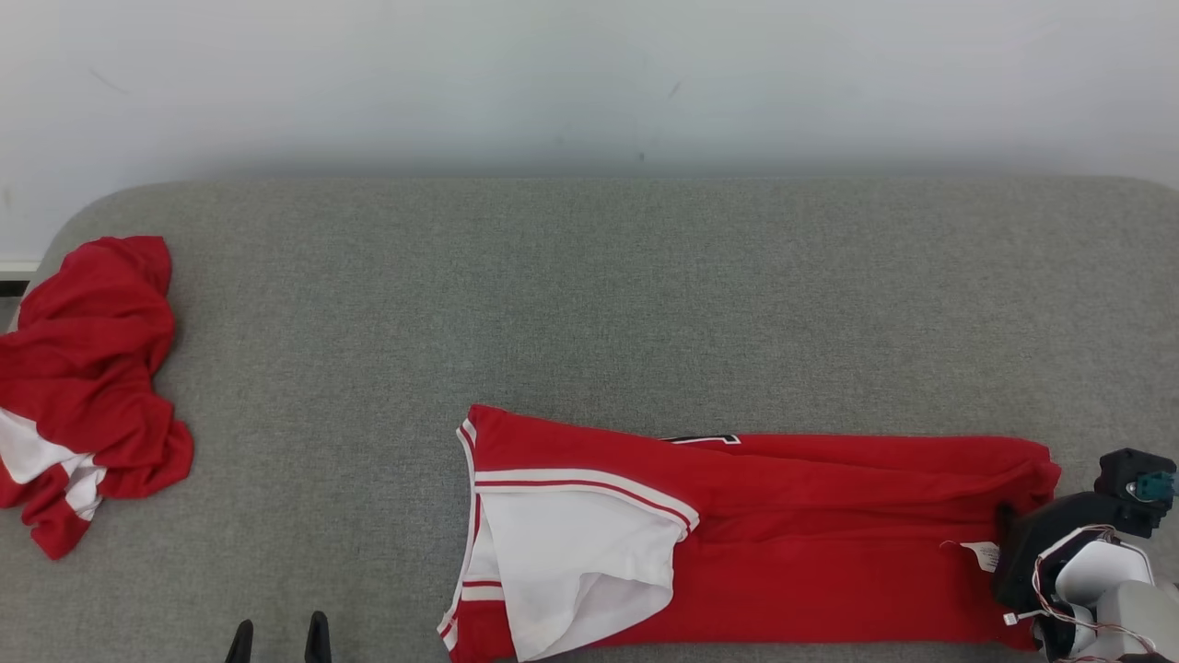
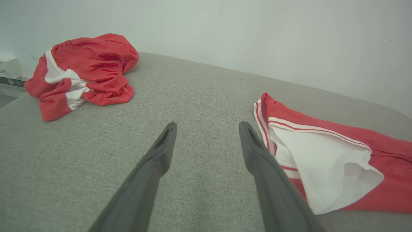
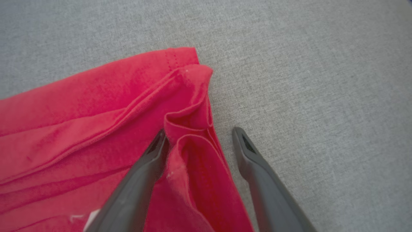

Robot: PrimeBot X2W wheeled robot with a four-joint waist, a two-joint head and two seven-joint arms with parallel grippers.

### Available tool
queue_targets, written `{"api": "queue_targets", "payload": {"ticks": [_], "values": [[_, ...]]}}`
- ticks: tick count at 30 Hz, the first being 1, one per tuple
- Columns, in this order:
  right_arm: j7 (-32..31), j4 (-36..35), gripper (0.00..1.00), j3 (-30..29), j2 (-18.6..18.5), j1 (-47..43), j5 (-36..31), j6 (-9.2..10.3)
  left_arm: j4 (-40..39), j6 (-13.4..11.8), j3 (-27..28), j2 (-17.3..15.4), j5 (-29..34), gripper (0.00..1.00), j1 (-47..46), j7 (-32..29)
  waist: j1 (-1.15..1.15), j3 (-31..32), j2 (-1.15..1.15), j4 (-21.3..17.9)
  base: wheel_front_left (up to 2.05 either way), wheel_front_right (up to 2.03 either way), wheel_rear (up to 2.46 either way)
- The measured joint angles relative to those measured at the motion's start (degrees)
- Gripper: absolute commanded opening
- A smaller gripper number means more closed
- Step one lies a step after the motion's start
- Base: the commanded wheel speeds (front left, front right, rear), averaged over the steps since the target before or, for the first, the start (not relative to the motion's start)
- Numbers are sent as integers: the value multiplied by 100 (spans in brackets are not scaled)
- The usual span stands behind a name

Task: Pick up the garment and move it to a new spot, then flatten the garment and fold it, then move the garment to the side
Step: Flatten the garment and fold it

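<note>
The long red jersey garment with white lining and striped white trim [image 1: 811,562] lies roughly folded lengthwise at about 5 o'clock in the head view, near the front edge of the grey woven-cloth counter [image 1: 589,295]. The right end effector [image 3: 199,132] is released, jaws spread wide. They straddle the garment's hemmed end at 4 o'clock, one finger on the red cloth and the other on bare counter just beside the edge. A soft, raised pleat of several stacked layers stands between them. The likely trouble lies there: closing could catch only the upper layers, so the lower ones drag or the fold opens when lifted. The fabric looks thin, smooth and limp, so a shallow pinch may slip. The outer finger could also scrape the coarse counter weave rather than get under the hem. At the 7 o'clock end a white flap is turned out loosely and could flop further if the garment is pulled from one end alone. The left end effector [image 2: 207,125] is also released and empty, over bare counter at 7 o'clock. A crumpled red-and-white cloth heap [image 1: 83,368] sits well apart at 9 o'clock.
</note>
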State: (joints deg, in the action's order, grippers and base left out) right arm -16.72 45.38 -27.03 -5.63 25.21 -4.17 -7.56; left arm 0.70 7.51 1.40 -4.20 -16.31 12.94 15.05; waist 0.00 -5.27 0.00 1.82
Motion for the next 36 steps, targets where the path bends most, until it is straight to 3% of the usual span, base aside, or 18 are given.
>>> {"api": "queue_targets", "payload": {"ticks": [7, 8, 10, 18, 31, 34, 36], "values": [[-73, 266, 100, 27, -5, 139, -54, 19, 76, 0, -137, -109, -114, 100, 0, 0, 0, -47, -1, 31, 0, 0, 0], [-111, 318, 60, 40, -15, 165, -53, 22, 82, 0, -143, -119, -125, 100, 0, 0, 0, -45, -1, 34, 0, 0, 0], [-146, 380, 0, 59, -27, 195, -45, 26, 92, 0, -152, -135, -135, 100, 1, 0, 0, -39, -1, 37, 0, 0, 0], [64, 505, 0, -65, 16, 275, -46, -7, 109, 0, -144, -177, -182, 100, 11, 0, 0, 27, 0, 8, 0, 0, 0], [664, -374, 0, -1591, -230, 272, -1072, -1, 138, 0, -177, -122, -187, 100, 88, 0, 0, 231, 0, -197, 0, 0, 0], [576, -548, 0, -1589, -163, 240, -1182, 0, 174, 0, -181, -96, -189, 100, 106, 0, 0, 309, 0, -223, 0, 0, 0], [445, -577, 0, -1232, 38, 218, -988, 0, 218, 0, -175, -64, -199, 100, 143, 0, 0, 413, 0, -250, 0, 0, 0]]}}
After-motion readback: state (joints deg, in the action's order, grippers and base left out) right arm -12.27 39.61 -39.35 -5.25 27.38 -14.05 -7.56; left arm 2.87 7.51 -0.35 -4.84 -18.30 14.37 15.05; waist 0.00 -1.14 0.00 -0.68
